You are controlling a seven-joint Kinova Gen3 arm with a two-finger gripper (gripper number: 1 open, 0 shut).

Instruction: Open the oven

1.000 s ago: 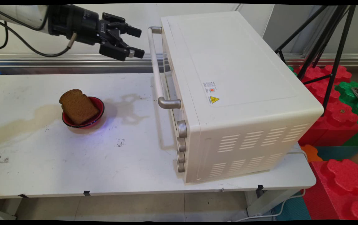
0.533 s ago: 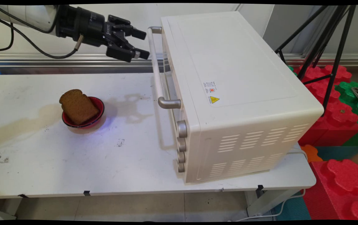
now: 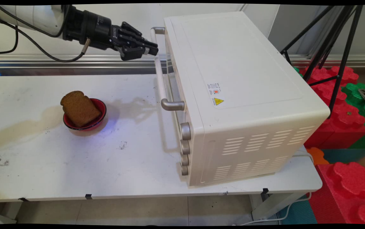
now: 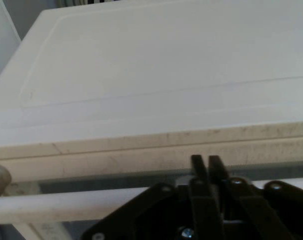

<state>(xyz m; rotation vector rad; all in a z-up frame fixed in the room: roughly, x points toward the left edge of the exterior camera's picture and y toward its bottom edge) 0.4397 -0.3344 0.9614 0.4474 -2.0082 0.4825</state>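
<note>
Up at the far side of the table (image 3: 74, 165), the black 2-finger gripper (image 3: 152, 50) points right toward the toaster oven (image 3: 239, 95) and sits at the upper end of the oven's door handle (image 3: 158, 68). Its fingers (image 4: 207, 167) are nearly closed with a narrow gap visible between their tips, and nothing is held between them. In the hand view the nearly closed tips reach past the pale handle bar (image 4: 66, 202), which crosses the picture just in front of the linkage, and they end at the top edge of the oven door; whether the tips touch the door or the bar cannot be told. Beyond them the flat cream top of the oven fills most of that view. The oven stands on the right part of the table, its front facing left, with the door shut and the handle's metal brackets at its far and near ends. Below the handle, 4 round metal knobs (image 3: 185, 148) run down the front corner. A warning sticker (image 3: 216, 94) lies on the oven's top, and rows of vent slots mark its near side. Well to the left, apart from the gripper, a slice of brown bread (image 3: 80, 108) leans in a small red bowl (image 3: 101, 119) on the table. A brownish shadow (image 3: 23, 125) spreads left of the bowl. Behind the oven, black tripod legs (image 3: 335, 38) stand over red and green foam blocks (image 3: 344, 117).
</note>
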